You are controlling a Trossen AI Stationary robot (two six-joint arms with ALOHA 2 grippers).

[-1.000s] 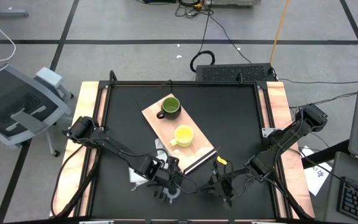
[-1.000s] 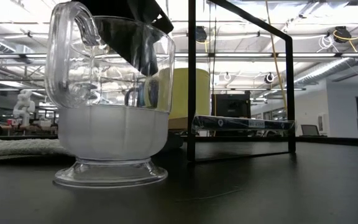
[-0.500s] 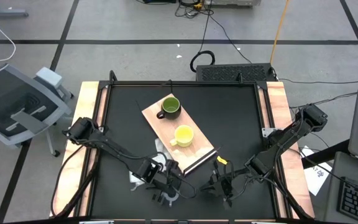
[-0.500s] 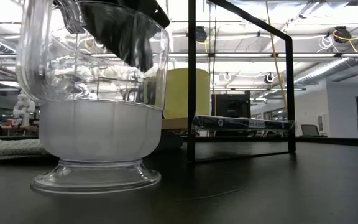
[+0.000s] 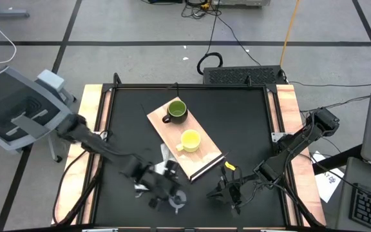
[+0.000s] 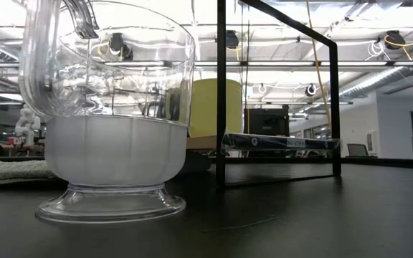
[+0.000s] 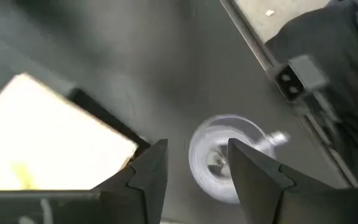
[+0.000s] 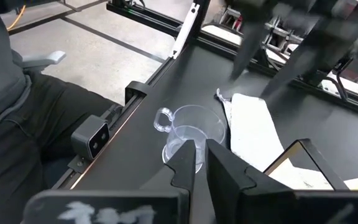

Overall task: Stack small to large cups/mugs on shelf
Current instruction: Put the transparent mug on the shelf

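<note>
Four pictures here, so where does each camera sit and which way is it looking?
High: overhead, facing down on the shelf, both arms showing.
Low: at tabletop level, behind the clear cup; no arm shows.
Left wrist: above the cup, left gripper open.
Right wrist: near the table's edge, right gripper shut.
All four show the cup.

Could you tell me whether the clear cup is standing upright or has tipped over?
Upright. The clear cup stands on its foot on the table in the low view, rim up; the right wrist view shows its open mouth from above.
</note>
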